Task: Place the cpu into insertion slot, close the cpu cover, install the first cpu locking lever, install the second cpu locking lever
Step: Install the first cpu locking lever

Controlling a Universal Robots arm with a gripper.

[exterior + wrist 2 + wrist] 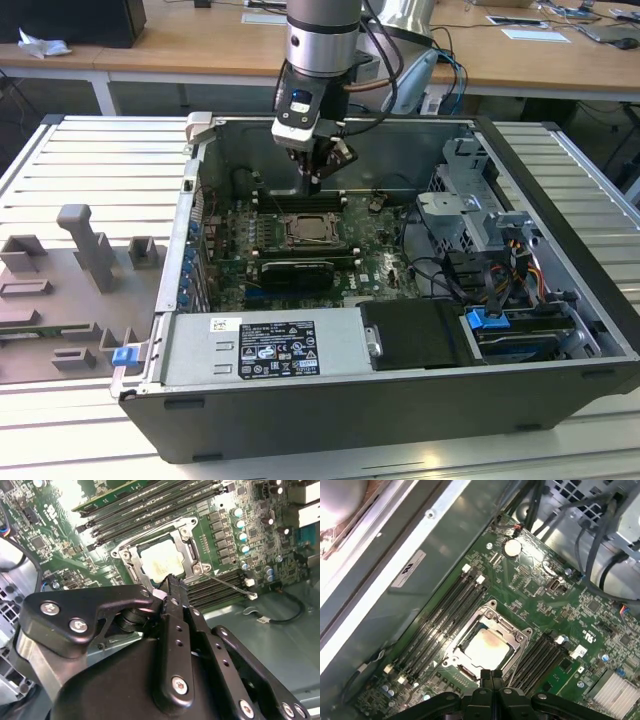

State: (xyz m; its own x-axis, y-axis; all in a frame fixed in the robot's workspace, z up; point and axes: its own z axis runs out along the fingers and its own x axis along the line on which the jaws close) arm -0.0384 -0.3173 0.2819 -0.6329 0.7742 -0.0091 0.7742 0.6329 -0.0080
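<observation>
Exterior view first: a black tower case (560,190) lies open on a ribbed metal counter (90,160), and the arm (322,40) reaches down into it. The black jaws are pinched together with nothing between them. They hang over the green board (385,258), at about 12 o'clock from the insertion slot (290,243).

The cpu (487,647) sits flat in that slot. In the first wrist view it's a pale silver-beige square with a faint yellowish smudge on its top. The cpu cover (506,626) is a thin shiny metal frame with a square window, and it's down around the chip. The jaw tips are well above the level of the frame, and they're not touching it.

In the second wrist view, a thin wire locking lever (227,585) slants out from one corner of the frame across the long black memory slots (150,505). Can't tell if it's latched.

A silver labelled power supply (260,350) sits at 6 o'clock from the board, and some grey blocky fixtures (85,250) sit on the counter at 9 o'clock from the case.
</observation>
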